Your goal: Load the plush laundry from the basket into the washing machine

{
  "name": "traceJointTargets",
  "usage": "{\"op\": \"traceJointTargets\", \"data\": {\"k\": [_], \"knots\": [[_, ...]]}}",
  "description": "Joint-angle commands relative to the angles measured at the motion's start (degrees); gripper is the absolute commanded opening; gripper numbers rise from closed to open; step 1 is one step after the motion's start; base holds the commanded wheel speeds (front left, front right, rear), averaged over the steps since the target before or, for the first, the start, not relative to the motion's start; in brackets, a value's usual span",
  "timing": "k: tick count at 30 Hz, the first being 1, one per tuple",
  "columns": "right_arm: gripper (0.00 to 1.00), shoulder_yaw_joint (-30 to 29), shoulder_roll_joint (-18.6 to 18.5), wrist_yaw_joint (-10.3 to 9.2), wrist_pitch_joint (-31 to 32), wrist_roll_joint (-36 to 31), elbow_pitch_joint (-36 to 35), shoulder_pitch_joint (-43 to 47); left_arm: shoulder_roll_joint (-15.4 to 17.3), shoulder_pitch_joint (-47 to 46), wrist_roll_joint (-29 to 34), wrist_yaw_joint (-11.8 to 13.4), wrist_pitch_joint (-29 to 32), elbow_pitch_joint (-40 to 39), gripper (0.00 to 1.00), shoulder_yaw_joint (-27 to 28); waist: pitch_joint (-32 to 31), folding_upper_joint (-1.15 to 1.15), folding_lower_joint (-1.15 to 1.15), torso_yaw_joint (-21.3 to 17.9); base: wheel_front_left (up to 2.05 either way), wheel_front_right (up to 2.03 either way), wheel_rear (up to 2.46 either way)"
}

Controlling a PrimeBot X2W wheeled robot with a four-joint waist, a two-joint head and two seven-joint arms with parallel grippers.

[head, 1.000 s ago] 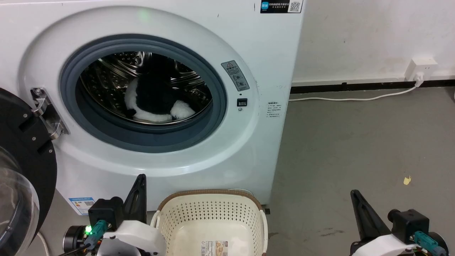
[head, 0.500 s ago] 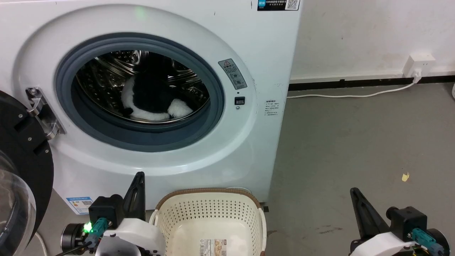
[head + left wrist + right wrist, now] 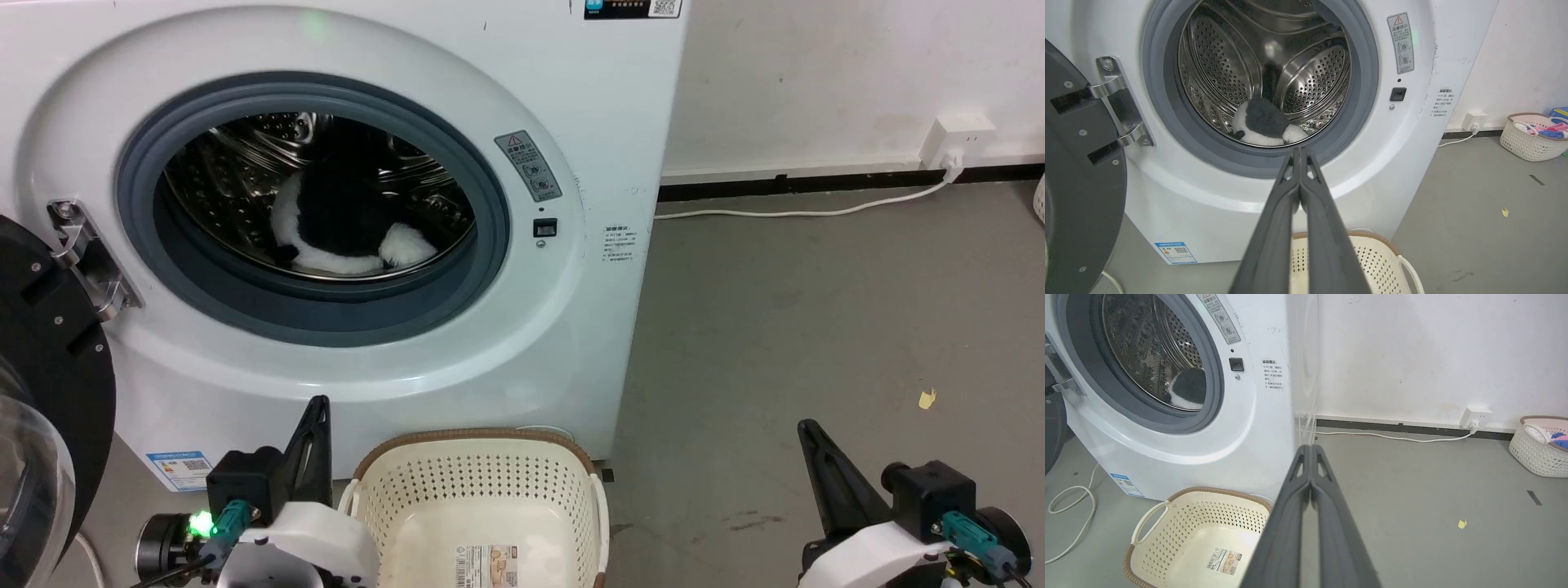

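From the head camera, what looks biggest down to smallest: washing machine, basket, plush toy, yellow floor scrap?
1. washing machine
2. basket, though it is nearer the camera
3. plush toy
4. yellow scrap

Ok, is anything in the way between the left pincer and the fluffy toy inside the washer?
Nothing visible. The door is swung open, leaving the porthole unblocked. The plush toy lies in the drum, where it belongs, and the shut left pincer points toward it.

From the head: looking down, close, on large white front-loading washing machine (image 3: 571, 327) and cream perforated plastic basket (image 3: 482, 482). From each wrist: lower, roughly level, sharing both.
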Motion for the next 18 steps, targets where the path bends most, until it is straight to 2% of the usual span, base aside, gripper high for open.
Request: {"op": "traceJointTargets", "data": {"k": [1,18], "knots": [[0.00,-0.1,0.1,-0.03,0.2,-0.7,-0.5,-0.7,-0.4,0.9,0.9,-0.4,0.2,-0.5,0.00,0.5,0.0,0.00,0.00,0.0,0.00,0.00,0.00],[0.00,-0.2,0.2,-0.04,1.6,-2.5,-1.5,-1.4,-2.3,1.3,5.1,-1.6,2.1,-2.0,0.00,3.1,0.7,0.00,0.00,-0.6,0.00,0.00,0.00]]}}
